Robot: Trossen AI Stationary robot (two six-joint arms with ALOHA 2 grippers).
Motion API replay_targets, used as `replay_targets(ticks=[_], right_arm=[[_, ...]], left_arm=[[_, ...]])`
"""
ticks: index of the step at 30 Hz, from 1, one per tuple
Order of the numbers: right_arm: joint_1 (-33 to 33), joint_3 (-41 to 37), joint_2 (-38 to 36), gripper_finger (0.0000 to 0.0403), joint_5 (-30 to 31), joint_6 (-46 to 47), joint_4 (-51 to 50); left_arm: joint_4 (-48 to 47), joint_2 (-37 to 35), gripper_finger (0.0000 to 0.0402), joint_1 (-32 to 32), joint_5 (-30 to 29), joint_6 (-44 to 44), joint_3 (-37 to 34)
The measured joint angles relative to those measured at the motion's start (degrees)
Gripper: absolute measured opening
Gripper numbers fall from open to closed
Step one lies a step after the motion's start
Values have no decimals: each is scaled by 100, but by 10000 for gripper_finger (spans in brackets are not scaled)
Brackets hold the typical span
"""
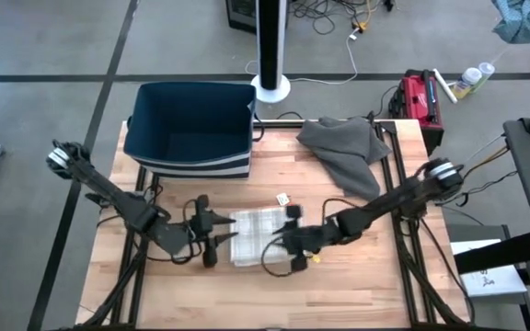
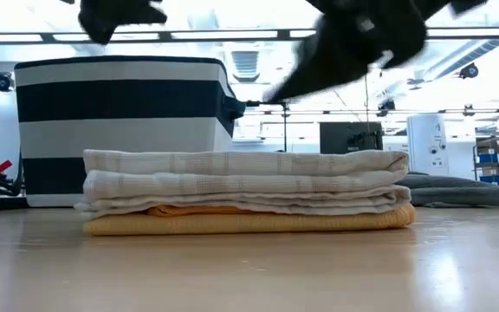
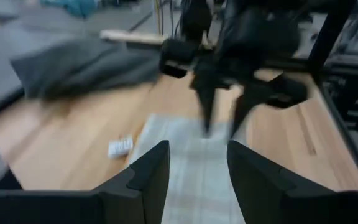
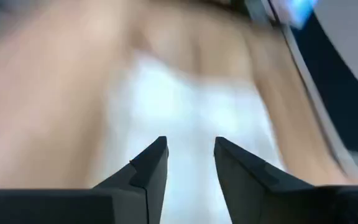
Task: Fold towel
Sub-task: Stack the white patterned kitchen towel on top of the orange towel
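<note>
A white checked towel (image 1: 256, 234) lies folded in several layers in the middle of the table. The low view shows this towel (image 2: 241, 178) resting on a folded yellow cloth (image 2: 232, 224). My left gripper (image 1: 212, 235) hovers open at the stack's left end, above the table. In its wrist view the left gripper (image 3: 197, 163) has the towel (image 3: 194, 186) beyond its fingers. My right gripper (image 1: 289, 243) hovers open at the stack's right end. The right gripper (image 4: 191, 155) looks onto the blurred towel (image 4: 191, 106). Neither gripper touches the stack.
A dark blue bin with white stripes (image 1: 191, 129) stands at the far left. A crumpled grey cloth (image 1: 348, 152) lies at the far right. A small white tag (image 1: 283, 199) sits just beyond the towel. A red device (image 1: 421, 97) stands off the table's far right corner.
</note>
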Motion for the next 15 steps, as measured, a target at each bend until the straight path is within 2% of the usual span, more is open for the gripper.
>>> replay_targets(ticks=[2, 4, 7, 9, 12, 15], right_arm=[[6, 232, -347, 117, 448, 551, -1685], [0, 425, -672, 104, 498, 1166, -2997], [-1, 533, -951, 84, 452, 1970, -4153], [-7, 482, -1001, 68, 337, 2201, -4420], [-15, 222, -975, 37, -175, 2125, -4492], [-29, 26, -688, 7, -464, 2024, -4424]], left_arm=[[210, -156, 153, 35, 10, 418, -5], [505, -258, 153, 93, 12, 798, -4], [512, -378, 153, 129, -27, 1146, -7], [528, -372, 153, 150, -454, 1277, -7], [372, -367, 153, 161, -1202, 1100, -8], [37, -374, 153, 161, -1150, 486, -11]])
